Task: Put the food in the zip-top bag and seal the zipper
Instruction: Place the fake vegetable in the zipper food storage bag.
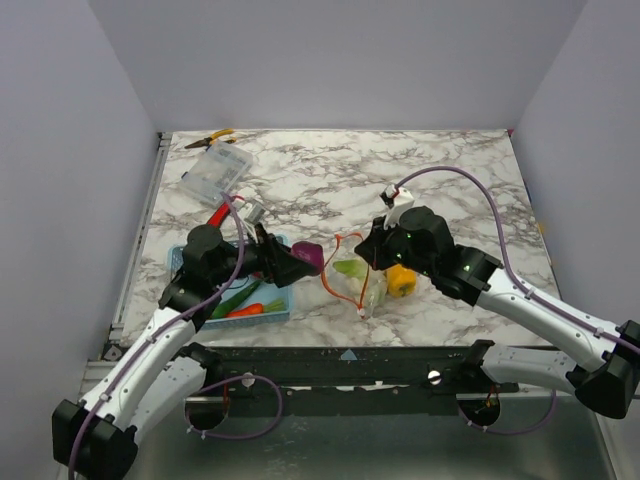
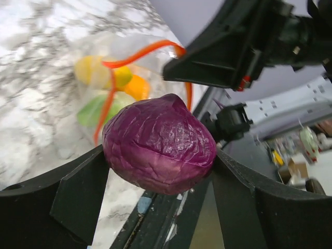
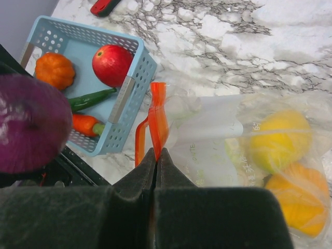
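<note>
My left gripper (image 1: pixel 300 262) is shut on the purple onion (image 2: pixel 158 142), held just left of the bag's mouth; the onion also shows in the top view (image 1: pixel 309 257) and the right wrist view (image 3: pixel 31 122). My right gripper (image 3: pixel 156 155) is shut on the red-orange zipper (image 3: pixel 157 116) and holds the mouth of the clear zip-top bag (image 1: pixel 362 280) open. Inside the bag lie a yellow piece (image 3: pixel 279 140), an orange-yellow piece (image 3: pixel 298 194) and a green piece (image 2: pixel 96 106). A red apple (image 3: pixel 111 64), an orange carrot (image 3: pixel 83 123), a green piece (image 3: pixel 91 98) and a small orange pumpkin (image 3: pixel 54 70) lie in the basket.
The blue mesh basket (image 1: pixel 275 312) sits at the front left under my left arm. A rigid clear plastic box (image 1: pixel 215 172), yellow-handled pliers (image 1: pixel 212 137) and a red-handled knife (image 1: pixel 217 213) lie at the back left. The table's front edge (image 1: pixel 350 348) is close below the bag.
</note>
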Available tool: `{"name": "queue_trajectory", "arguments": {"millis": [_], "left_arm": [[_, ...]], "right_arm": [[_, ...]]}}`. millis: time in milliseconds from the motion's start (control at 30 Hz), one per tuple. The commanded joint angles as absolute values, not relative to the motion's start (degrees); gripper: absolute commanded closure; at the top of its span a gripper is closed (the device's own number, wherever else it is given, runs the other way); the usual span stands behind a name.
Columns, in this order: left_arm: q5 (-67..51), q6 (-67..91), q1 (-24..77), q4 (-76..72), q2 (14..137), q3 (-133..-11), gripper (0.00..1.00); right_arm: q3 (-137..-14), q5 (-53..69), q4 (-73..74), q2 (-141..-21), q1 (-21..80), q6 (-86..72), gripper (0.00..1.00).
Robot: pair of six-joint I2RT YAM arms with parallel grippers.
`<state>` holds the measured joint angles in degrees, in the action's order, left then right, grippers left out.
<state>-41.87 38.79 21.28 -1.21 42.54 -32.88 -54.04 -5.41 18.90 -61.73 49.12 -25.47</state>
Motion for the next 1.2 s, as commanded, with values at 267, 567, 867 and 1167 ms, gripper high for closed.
{"name": "queue_trajectory", "arguments": {"millis": [267,567,867,1167], "left_arm": [[-43.0,34.7,34.6,-6.3,59.1,-37.6,0.46],[-37.4,38.7,38.3,-6.8,69.1,-43.0,0.41],[-33.5,41.2,41.1,-6.8,73.3,-45.5,0.01],[-29.0,38.0,41.5,-0.2,68.4,-45.5,0.05]], "right_arm": [[-53.9,-1.8,15.5,-61.4,49.2,-26.6,0.99],[-53.9,-0.4,13.9,-61.2,49.3,-26.9,0.99],[-53.4,-0.4,13.8,-59.9,49.3,-27.4,0.99],[-53.1,-1.6,14.7,-58.9,49.3,-27.2,1.00]]}}
